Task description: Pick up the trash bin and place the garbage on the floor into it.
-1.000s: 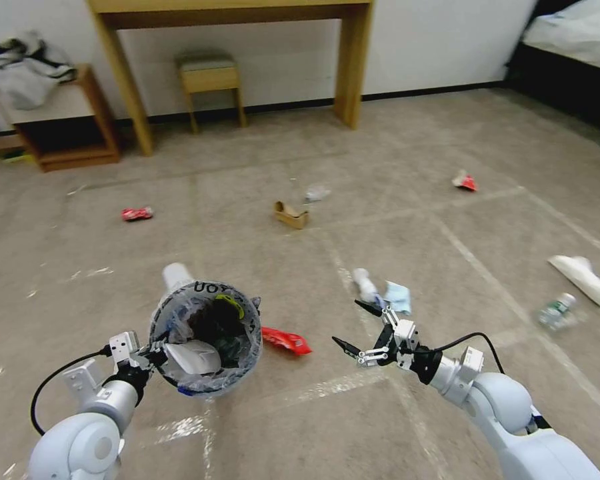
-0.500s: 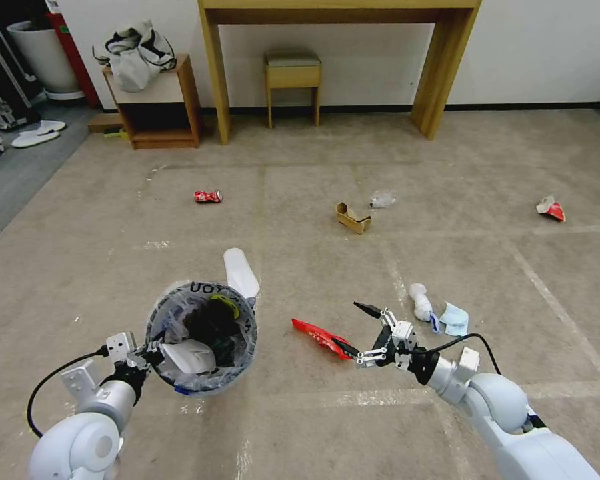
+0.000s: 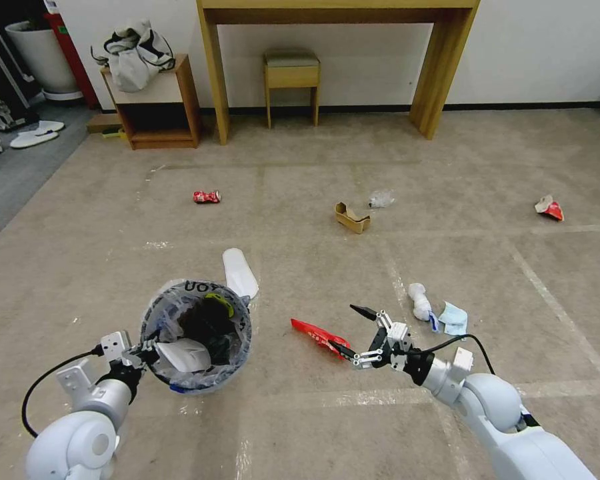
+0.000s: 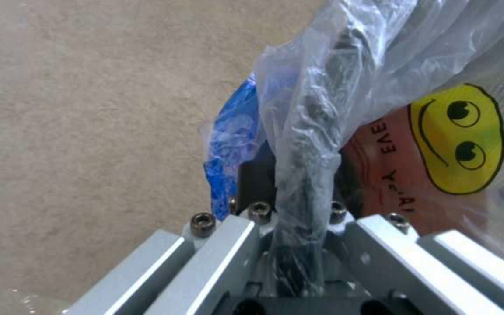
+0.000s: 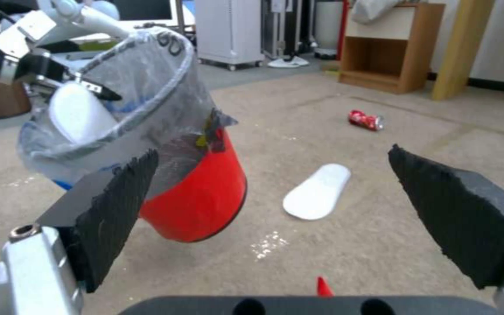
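The trash bin (image 3: 197,337) hangs clear of the floor (image 3: 300,427) at about 8 o'clock in the head view, tilted, its clear liner bag folded over the rim. The left gripper (image 3: 142,351) is pinched onto the bin's near rim; the left wrist view shows the rim and bunched bag (image 4: 310,144) clamped between its fingers, plus a yellow smiley print (image 4: 459,140) on the bag that the head view does not bring out.

The right gripper (image 3: 353,333) sits at about 5 o'clock, fingers spread wide and holding nothing. One fingertip lies just at the near end of the red foil wrapper (image 3: 317,335); whether it touches cannot be told. The right wrist view looks between the open pads (image 5: 118,205) and shows the bin's red wall (image 5: 205,197) lifted off the carpet, which the head view hides.

Other garbage lies outward: the white slipper (image 3: 239,272) at the bin's 1 o'clock, the face mask (image 3: 452,319) beside a white wad (image 3: 420,301) at 3 o'clock, the cardboard scrap (image 3: 351,217) and clear plastic wad (image 3: 382,199) near 2, the soda can (image 3: 206,197) at 12, and another red wrapper (image 3: 550,208) at 2.
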Available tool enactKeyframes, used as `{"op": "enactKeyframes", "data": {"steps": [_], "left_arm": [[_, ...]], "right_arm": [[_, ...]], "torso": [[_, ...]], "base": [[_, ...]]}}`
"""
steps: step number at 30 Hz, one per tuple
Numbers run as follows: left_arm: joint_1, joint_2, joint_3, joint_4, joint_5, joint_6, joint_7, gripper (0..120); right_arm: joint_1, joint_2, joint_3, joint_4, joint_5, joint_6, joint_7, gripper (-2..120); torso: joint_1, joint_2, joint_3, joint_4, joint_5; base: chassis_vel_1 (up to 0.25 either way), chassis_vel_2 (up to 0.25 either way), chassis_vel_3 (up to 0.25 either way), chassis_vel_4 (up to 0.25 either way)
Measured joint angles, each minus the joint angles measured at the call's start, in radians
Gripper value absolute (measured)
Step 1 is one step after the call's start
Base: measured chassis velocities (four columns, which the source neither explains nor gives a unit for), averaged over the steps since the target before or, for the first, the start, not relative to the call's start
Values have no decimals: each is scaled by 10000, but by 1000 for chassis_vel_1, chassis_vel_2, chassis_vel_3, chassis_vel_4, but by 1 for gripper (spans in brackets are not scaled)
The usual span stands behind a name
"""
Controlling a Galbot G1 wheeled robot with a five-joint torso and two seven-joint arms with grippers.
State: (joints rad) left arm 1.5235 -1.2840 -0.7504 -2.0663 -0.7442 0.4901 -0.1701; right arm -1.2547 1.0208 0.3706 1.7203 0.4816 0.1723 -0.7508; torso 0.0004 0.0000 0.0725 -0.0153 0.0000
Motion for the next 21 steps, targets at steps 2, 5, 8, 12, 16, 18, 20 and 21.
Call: {"op": "enactKeyframes", "data": {"steps": [2, 5, 8, 12, 16, 18, 20, 21], "left_arm": [[-42, -34, 89, 24, 23, -3, 12, 0], [-86, -60, 135, 54, 44, -16, 17, 0], [-108, -64, 149, 71, 74, -45, 21, 0], [-107, -62, 148, 71, 76, -56, 25, 0], [-78, -67, 133, 71, 104, -107, 66, 0], [-65, -79, 130, 69, 112, -123, 88, 0], [-64, -80, 130, 68, 115, -128, 90, 0], [-64, -80, 130, 68, 115, -128, 90, 0]], "right_arm": [[-3, -9, 93, -47, 0, 11, 22, 100], [-51, -28, 168, -55, -3, 38, 26, 100], [-116, -27, 216, -40, -70, 44, 26, 100], [-114, 0, 250, -40, -91, -18, -37, 100], [-81, 52, 319, -66, -127, -152, -374, 100], [-73, 86, 335, -113, -96, -154, -535, 100], [-73, 87, 337, -121, -84, -152, -566, 100], [-73, 87, 337, -121, -84, -152, -566, 100]], "torso": [[0, 1, 0, -1, 0], [0, 0, 0, -1, 0], [0, 1, 0, -1, 0], [0, 0, 0, 0, 1], [0, 0, 0, 0, 0], [0, 0, -1, 0, 0], [0, 0, 0, 0, 0], [0, 0, 0, 0, 0]], "base": [[0, 0, 0, 0], [0, 0, 0, 0], [0, 0, 0, 0], [0, 0, 0, 0], [0, 0, 0, 0], [0, 0, 0, 0], [0, 0, 0, 0], [0, 0, 0, 0]]}}
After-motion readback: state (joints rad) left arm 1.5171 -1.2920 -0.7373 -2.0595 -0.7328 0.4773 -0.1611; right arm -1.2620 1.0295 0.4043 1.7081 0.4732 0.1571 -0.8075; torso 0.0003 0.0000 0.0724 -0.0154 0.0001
